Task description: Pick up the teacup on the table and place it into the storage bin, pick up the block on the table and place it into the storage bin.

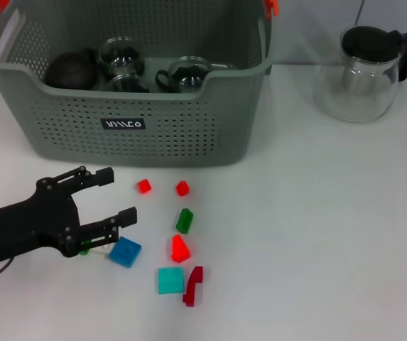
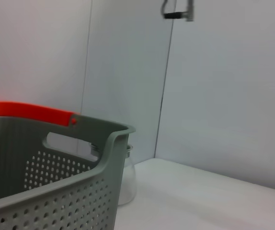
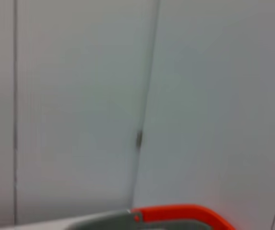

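We see a white table [image 1: 317, 234]. The bin [image 1: 139, 135] stands on it at the far side. To the bin's right sits a glass pitcher [image 1: 363, 74]. In front of the bin lie small blocks: two red cubes [image 1: 144, 186] [image 1: 182, 188] nearest it, then a green block [image 1: 185, 220], a red wedge [image 1: 180, 249], a blue block [image 1: 125, 251], a teal square [image 1: 170, 280] and a dark red piece [image 1: 193, 285] farthest out.
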`<state>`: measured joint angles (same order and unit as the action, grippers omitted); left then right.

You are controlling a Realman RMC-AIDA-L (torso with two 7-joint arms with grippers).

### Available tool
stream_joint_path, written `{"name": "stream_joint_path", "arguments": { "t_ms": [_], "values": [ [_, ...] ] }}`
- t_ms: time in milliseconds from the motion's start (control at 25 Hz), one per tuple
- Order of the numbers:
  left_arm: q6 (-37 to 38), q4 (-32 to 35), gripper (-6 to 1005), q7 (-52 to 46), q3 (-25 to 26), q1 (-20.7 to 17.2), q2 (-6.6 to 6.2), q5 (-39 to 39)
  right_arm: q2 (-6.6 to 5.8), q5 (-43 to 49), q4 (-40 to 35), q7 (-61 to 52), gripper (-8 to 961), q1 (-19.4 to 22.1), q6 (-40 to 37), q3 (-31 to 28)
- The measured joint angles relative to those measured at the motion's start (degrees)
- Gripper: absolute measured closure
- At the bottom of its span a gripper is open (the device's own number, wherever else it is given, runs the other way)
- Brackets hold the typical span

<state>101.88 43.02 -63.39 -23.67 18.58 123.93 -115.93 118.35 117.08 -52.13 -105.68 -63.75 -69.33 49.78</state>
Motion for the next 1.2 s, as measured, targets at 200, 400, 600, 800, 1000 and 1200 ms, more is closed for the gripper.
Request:
{"name": "stream_joint_path", "arguments": {
  "t_ms": [200, 400, 600, 800, 1000, 1200],
  "values": [
    [0.34, -0.10, 201, -0.02, -0.21, 0.41, -0.01, 0.13, 0.92, 3.42, 4.51, 0.26, 496, -2.36, 8.34, 5.21],
    [0.47, -0.13, 201, -0.05, -0.22, 0.50, 0.03, 0.37, 0.58, 3.37, 6.13, 0.36, 255, -2.44, 10.46, 6.84],
    [1.50, -0.13, 201, -0.08, 0.13, 0.53, 0.04, 0.50, -0.36, -2.12, 1.54, 2.68, 92, 1.16, 0.51, 6.04],
    [2.03, -0.08, 201, -0.14, 0.60, 0.57, -0.07, 0.52, -2.02, -10.09, -4.09, 6.94, 37, 8.23, -17.74, 6.18],
    [2.09, -0.10, 202, -0.16, 0.72, 0.59, -0.22, 0.39, -2.31, -7.94, -7.87, 7.94, 32, 14.46, -29.29, 7.29],
    [1.89, -0.13, 202, -0.05, 0.79, 0.52, -0.24, 0.52, -0.92, 0.06, -8.24, 7.65, 33, 18.03, -31.37, 8.10]
  ]
}}
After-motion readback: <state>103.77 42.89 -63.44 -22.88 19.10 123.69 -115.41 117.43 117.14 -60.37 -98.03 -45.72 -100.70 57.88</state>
